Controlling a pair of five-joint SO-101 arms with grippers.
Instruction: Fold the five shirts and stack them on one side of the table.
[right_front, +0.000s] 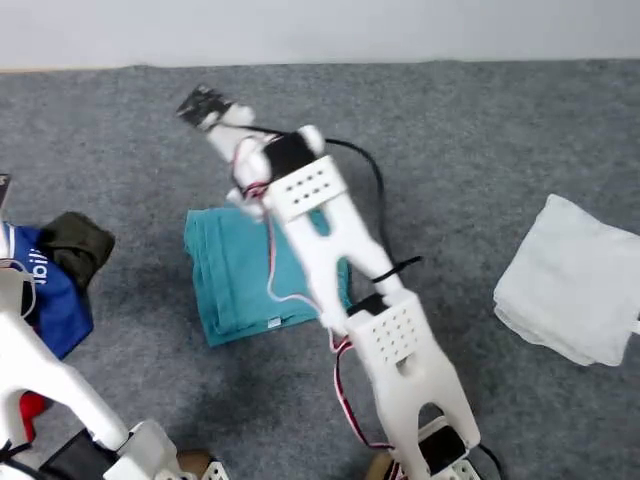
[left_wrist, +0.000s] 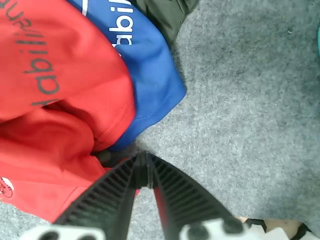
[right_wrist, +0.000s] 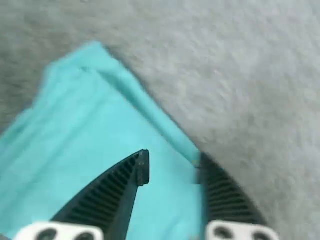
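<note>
Bright, even diffuse lighting, soft faint shadows throughout

Grey, carpet-like tabletop (right_front: 480, 150) with a fuzzy texture, evenly lit. Plain pale wall (right_front: 320, 30) runs along the far edge, no windows.

R claw (right_wrist: 172, 169), jaws apart, straddles edge of teal shirt (right_wrist: 85, 135). Shirt lies on grey bench (right_wrist: 240, 70), folds visible.
</note>
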